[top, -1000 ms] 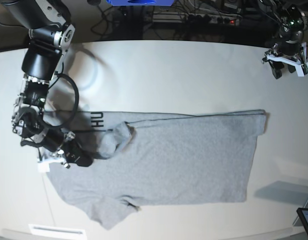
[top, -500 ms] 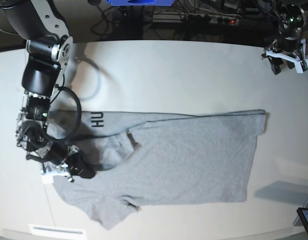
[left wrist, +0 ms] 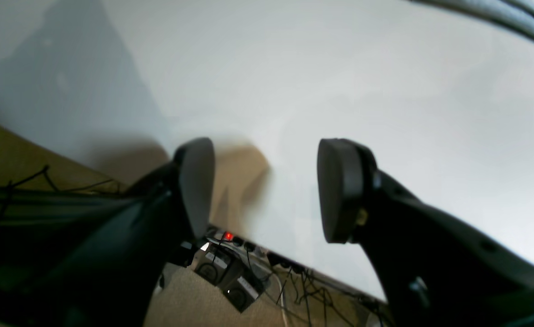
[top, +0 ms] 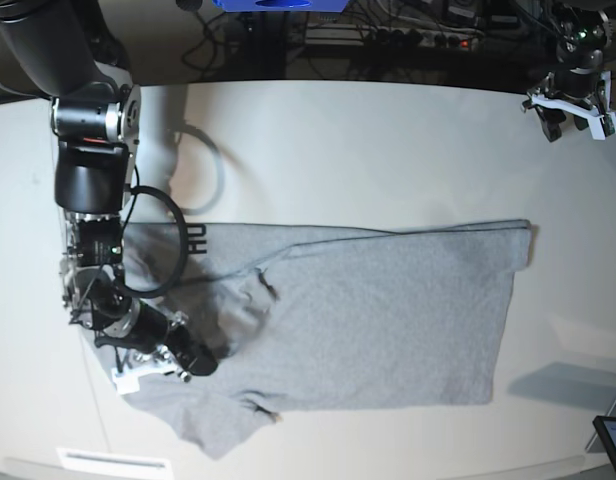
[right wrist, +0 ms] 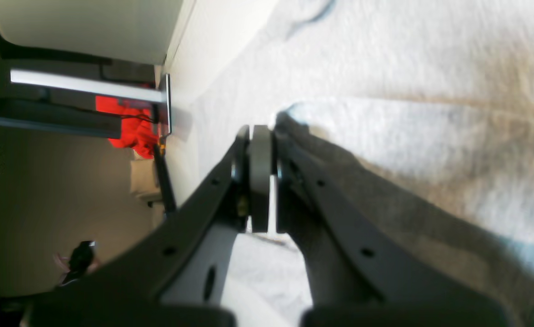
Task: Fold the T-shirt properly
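Observation:
The heather-grey T-shirt (top: 388,320) lies spread across the white table (top: 368,150), with a bit of black lettering (top: 195,238) showing at its far left edge. My right gripper (top: 193,362) is low at the shirt's left end, shut on a pinch of its fabric. In the right wrist view the jaws (right wrist: 262,136) are pressed together with grey cloth (right wrist: 407,68) at their tips. My left gripper (top: 573,112) is open and empty at the table's far right corner, well away from the shirt. In the left wrist view its pads (left wrist: 264,186) stand apart over bare table.
A dark tablet corner (top: 613,440) sits at the front right edge. A white strip (top: 113,462) lies at the front left. Cables and a power strip (top: 428,35) run behind the table's far edge. The right arm's cable loops over the shirt's left end.
My right gripper has moved toward the front and right, dragging the shirt's left end with it; the raised fold flattened and the lettering still shows. My left gripper has edged toward the far edge.

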### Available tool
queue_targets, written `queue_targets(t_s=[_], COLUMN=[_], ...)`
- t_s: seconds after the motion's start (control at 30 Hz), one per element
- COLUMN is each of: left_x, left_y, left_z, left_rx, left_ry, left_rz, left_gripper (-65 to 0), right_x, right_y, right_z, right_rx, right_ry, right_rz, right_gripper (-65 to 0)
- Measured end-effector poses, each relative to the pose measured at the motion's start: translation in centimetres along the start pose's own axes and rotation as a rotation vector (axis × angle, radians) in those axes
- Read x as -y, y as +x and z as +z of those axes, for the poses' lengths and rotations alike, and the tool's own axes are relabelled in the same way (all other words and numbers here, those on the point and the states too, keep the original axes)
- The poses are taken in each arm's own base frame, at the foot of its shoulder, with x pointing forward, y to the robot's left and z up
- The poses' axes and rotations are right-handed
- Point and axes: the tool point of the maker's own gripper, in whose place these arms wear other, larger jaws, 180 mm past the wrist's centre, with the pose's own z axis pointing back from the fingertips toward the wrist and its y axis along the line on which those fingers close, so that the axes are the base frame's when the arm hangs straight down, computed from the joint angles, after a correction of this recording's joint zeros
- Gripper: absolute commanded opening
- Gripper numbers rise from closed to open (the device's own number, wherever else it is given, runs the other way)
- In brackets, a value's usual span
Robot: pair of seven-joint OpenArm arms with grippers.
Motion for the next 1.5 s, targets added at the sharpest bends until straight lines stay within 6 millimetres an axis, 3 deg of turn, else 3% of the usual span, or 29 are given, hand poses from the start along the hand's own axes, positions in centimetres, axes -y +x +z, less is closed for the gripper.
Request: queue_targets(t_s=[0.13, 0.57, 0.63, 0.73, 0.87, 0.93, 1.03, 1.1, 1.23, 1.33, 1.43, 1.5], left_x=[0.0, 0.2, 0.2, 0.3, 0.3, 0.3, 0.3, 0.3, 0.4, 1.7, 4.0, 5.5], left_y=[0.0, 0.0, 0.0, 0.0, 0.1, 0.2, 1.0, 2.8, 3.8, 4.5, 6.2, 6.1], left_z=[0.0, -0.1, -0.1, -0.1, -0.1, -0.2, -0.1, 0.1, -0.1, -1.5, -2.2, -2.7], left_rx=[0.0, -0.001, -0.001, 0.0, 0.004, 0.005, 0.057, 0.157, 0.192, 0.157, 0.215, 0.212], left_ry=[-0.001, -0.006, -0.006, -0.006, -0.008, -0.009, -0.006, -0.008, -0.009, -0.023, -0.072, -0.119], left_rz=[0.0, -0.002, -0.002, -0.001, 0.001, 0.001, -0.002, -0.002, 0.011, 0.053, 0.124, 0.132], left_gripper=[-30.2, -30.2, -30.2, -30.2, -30.2, -30.2, -30.1, -30.1, -30.1, -30.1, -30.1, -30.2], right_x=[0.2, 0.7, 0.7, 0.3, -2.7, -4.7, -5.6, -5.6, -3.5, -3.0, -2.5, -1.8], right_y=[1.8, 1.7, 1.7, 1.3, 1.9, 2.6, 2.8, 1.5, -3.9, -6.9, -8.3, -9.9], right_z=[0.0, -0.3, -0.3, -0.4, 0.1, 1.3, 3.4, 4.9, 7.2, 9.0, 10.6, 11.9], right_rx=[0.051, 0.04, 0.04, 0.023, 0.023, 0.047, 0.083, 0.078, -0.021, -0.046, -0.027, -0.04], right_ry=[-0.023, -0.04, -0.039, -0.045, 0.007, 0.065, 0.084, 0.095, 0.046, 0.012, -0.045, -0.083], right_rz=[0.035, 0.029, 0.029, 0.071, 0.22, 0.315, 0.388, 0.436, 0.447, 0.463, 0.474, 0.503], right_gripper=[-65.0, -63.7, -54.1, -31.6, -9.1, -1.3, 0.0, 0.0, 0.0, 0.0, 0.0, 0.0])
